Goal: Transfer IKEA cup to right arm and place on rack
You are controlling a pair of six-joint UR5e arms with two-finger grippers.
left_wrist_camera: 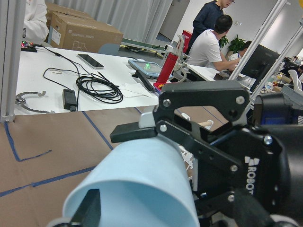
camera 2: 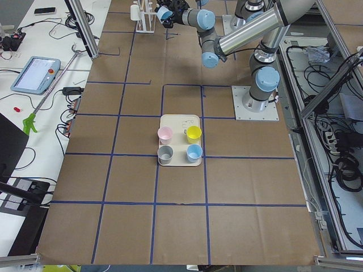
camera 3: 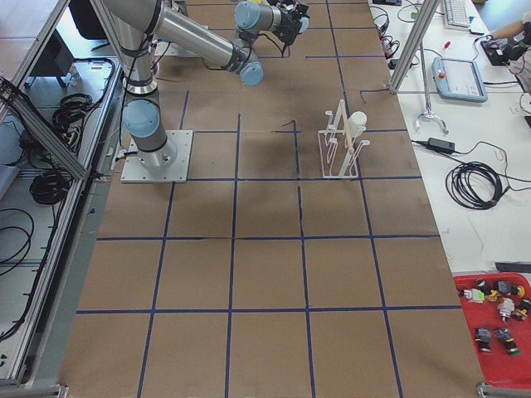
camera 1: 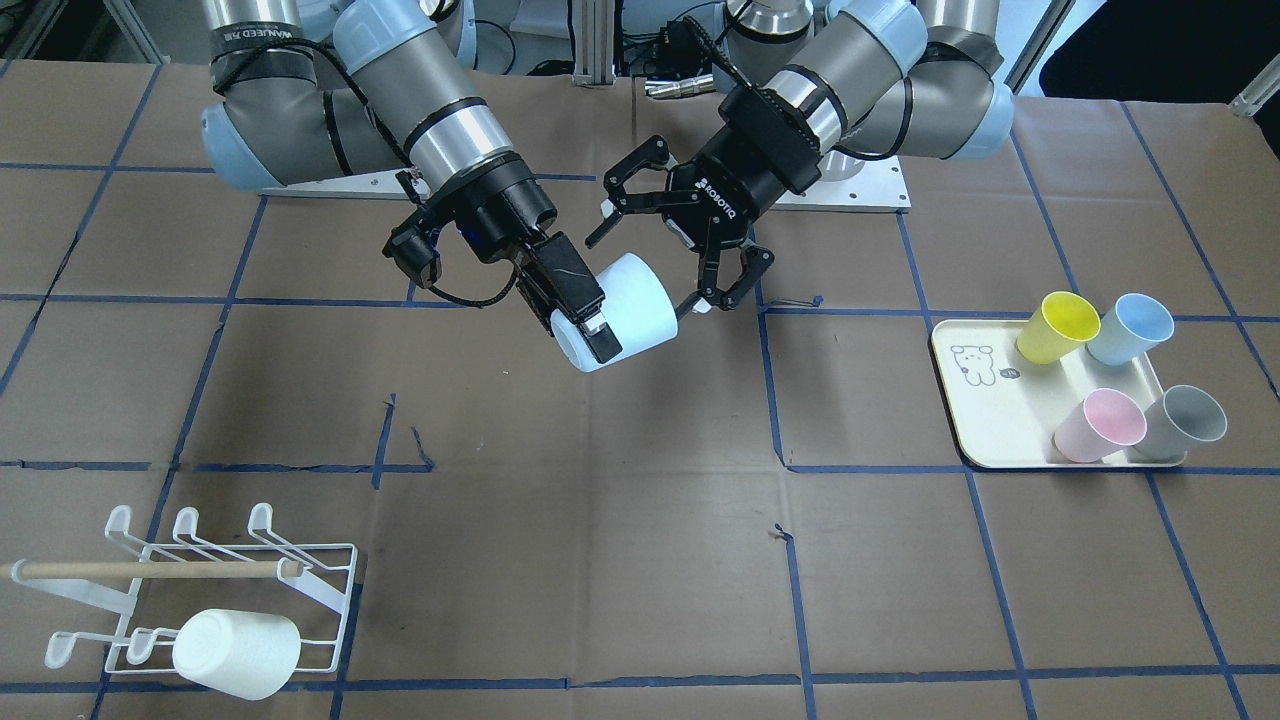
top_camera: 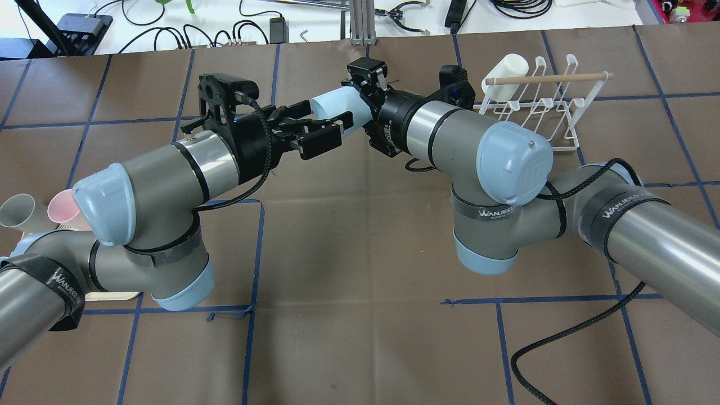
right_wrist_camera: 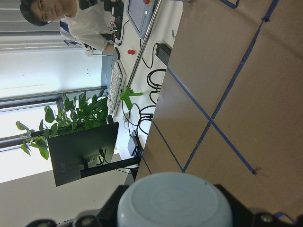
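Observation:
The pale blue IKEA cup [camera 1: 625, 312] hangs on its side above the table's middle. My right gripper [camera 1: 598, 315] is shut on its base end; the right wrist view shows the cup's bottom [right_wrist_camera: 174, 201] between the fingers. My left gripper [camera 1: 660, 250] is open, its fingers spread on either side of the cup's mouth end without clamping it. In the overhead view the cup [top_camera: 337, 102] lies between the left gripper [top_camera: 326, 121] and the right gripper [top_camera: 360, 95]. The white wire rack [camera 1: 300, 570] with its wooden dowel stands near the table's edge, also seen from overhead [top_camera: 554, 121].
A white cup [camera 1: 236, 653] hangs on its side on the rack. A cream tray [camera 1: 975, 420] with a bear drawing holds a yellow [camera 1: 1055, 326], a blue [camera 1: 1130, 328], a pink [camera 1: 1100, 425] and a grey cup [camera 1: 1186, 420]. Blue tape lines cross the brown table cover.

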